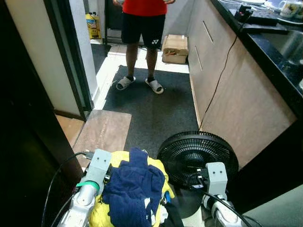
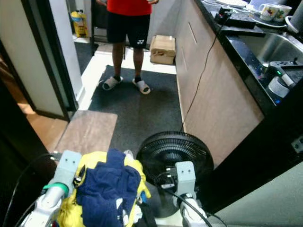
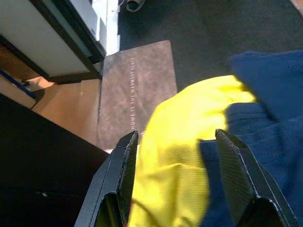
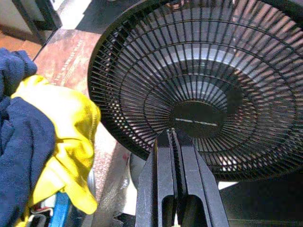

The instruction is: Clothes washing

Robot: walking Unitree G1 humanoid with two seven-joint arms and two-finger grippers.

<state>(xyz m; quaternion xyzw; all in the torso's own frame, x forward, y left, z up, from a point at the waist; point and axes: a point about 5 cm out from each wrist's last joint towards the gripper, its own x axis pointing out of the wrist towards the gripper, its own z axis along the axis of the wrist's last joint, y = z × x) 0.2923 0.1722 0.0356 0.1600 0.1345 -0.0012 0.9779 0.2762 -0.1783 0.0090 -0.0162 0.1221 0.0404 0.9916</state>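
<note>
A heap of laundry, a crumpled dark navy cloth (image 1: 135, 189) lying over a bright yellow garment (image 1: 100, 213), sits low in front of the robot, between its two silver arms; what carries the heap cannot be made out. The left gripper (image 3: 175, 182) is at the heap: its two long black fingers (image 3: 124, 175) stand spread wide, with the yellow fabric bulging up between them and the navy cloth lying just past the far finger, so the bundle lies directly ahead of and between these fingers. Whether the pads already press the fabric cannot be told. The right gripper (image 4: 176, 189) hangs beside the heap with its fingers pressed together on nothing, pointing at the round black wire grille of a floor fan (image 1: 197, 158) that stands on the dark grey floor mat (image 1: 151, 106) near the foot of the light wood cabinet front (image 1: 232, 94). From the right gripper the laundry lies off to one side, towards the other arm, so the left arm is clearly the nearer one and is better lined up. The heap has no clear long axis; it is a rounded mound, navy on top. A brown doormat with pale lettering (image 1: 104, 132) lies at the mat's near left corner, by a dark door frame (image 1: 66, 52). A person in a red top and black shorts (image 1: 142, 21) stands at the mat's far edge, well apart. The laundry seems not yet delivered to any washing machine.
</note>
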